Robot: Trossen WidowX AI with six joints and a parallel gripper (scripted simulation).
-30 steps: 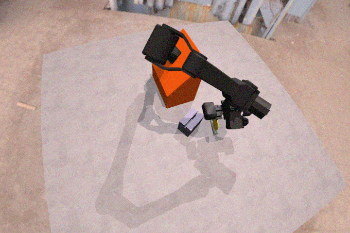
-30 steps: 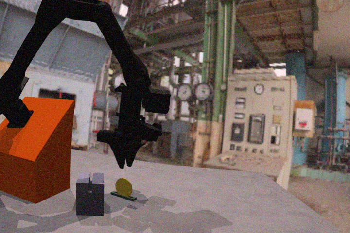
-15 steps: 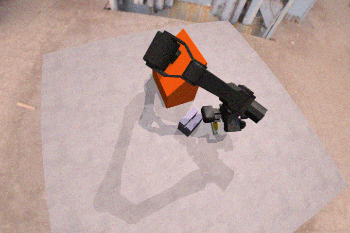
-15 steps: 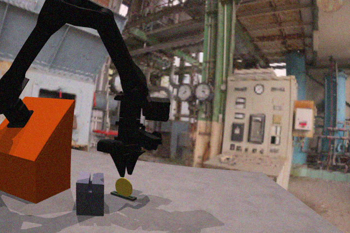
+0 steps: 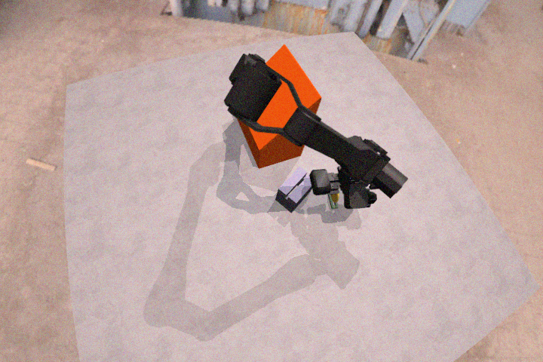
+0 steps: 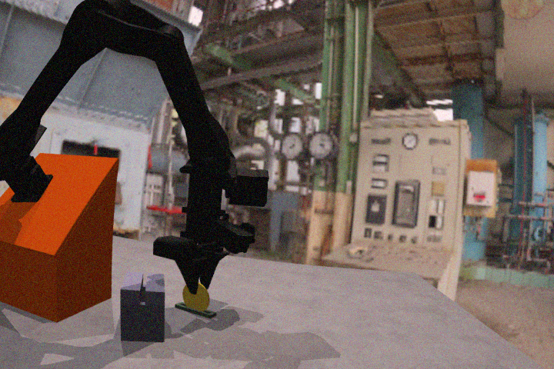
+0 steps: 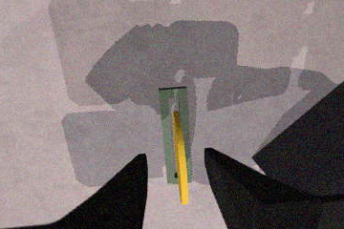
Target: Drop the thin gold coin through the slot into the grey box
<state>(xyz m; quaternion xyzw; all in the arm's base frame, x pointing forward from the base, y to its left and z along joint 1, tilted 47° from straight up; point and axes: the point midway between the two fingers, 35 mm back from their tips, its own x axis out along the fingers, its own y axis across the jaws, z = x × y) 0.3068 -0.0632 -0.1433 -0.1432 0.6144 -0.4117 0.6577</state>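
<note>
- An orange block with a slanted top stands on the grey table.
- A beige control cabinet with dials and switches stands beyond the table.
- Green pillars and round gauges stand behind it.
</note>
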